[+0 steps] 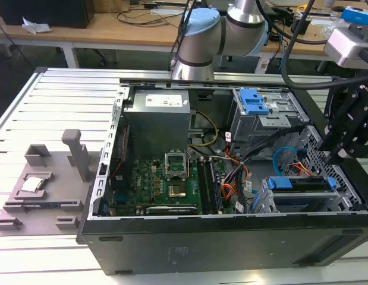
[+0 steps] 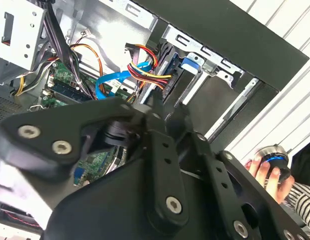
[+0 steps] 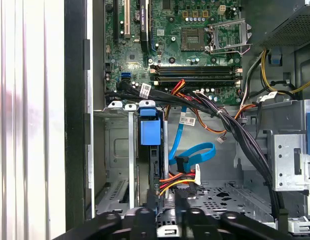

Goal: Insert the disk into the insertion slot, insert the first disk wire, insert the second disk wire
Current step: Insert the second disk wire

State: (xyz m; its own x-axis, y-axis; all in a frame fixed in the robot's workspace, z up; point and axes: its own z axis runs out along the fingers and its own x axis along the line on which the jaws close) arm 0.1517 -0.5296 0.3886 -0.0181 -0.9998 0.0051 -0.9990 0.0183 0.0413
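Already the disk point(image 1: 302, 185) sits on edge in the slot point(image 1: 268, 200), at the exterior view's right of the open case point(image 1: 231, 237).
Its blue carrier end point(image 3: 149, 131) shows in the first wrist view, between the bay's metal walls. Red, yellow and black wires point(image 3: 177, 179) and a blue cable point(image 3: 195, 152) hang just beside it. Over that corner hovers the hand point(image 1: 344, 148); its fingers are slightly apart. The motherboard point(image 1: 166, 181) lies farther in, and the case rests on a slatted bench point(image 1: 47, 107).
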